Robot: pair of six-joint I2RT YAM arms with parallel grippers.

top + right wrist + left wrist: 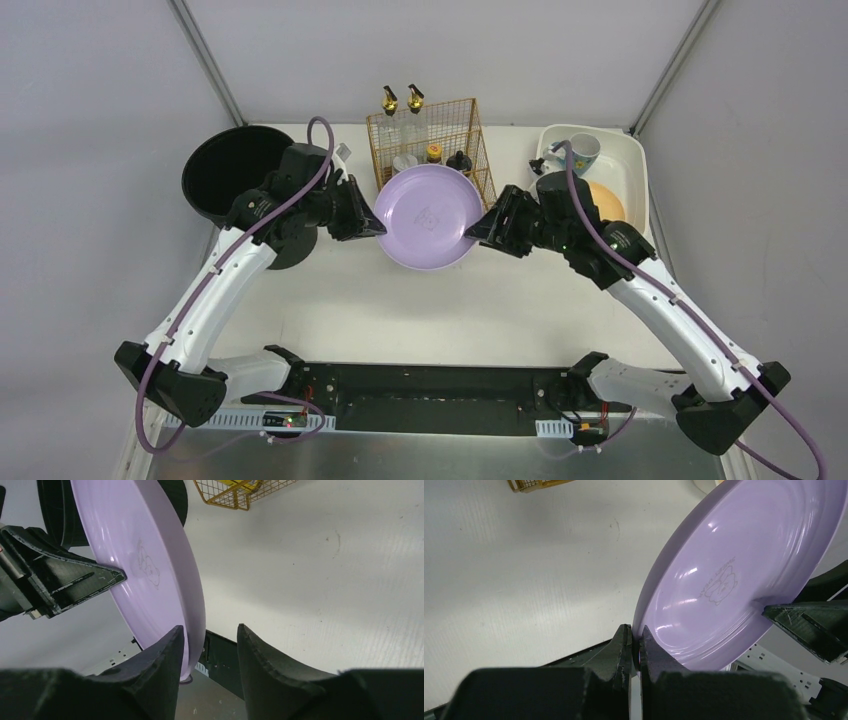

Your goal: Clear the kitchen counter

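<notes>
A lavender plate (428, 215) is held up off the white kitchen counter (450, 310), roughly flat, face up, between both arms. My left gripper (375, 225) is shut on its left rim; in the left wrist view the fingers (624, 645) pinch the plate (724, 580) edge. My right gripper (472, 232) is open, its jaws straddling the plate's right rim (150, 565); the rim lies against the left finger (167, 652), apart from the other. The right gripper's finger (804, 625) also shows in the left wrist view.
A black pot (225, 170) stands at the back left, with a black round piece (295, 245) under my left arm. A gold wire rack (430, 140) with bottles is behind the plate. A cream tub (625, 165) at the back right holds a mug (583, 152). A black rail (420, 395) runs along the front.
</notes>
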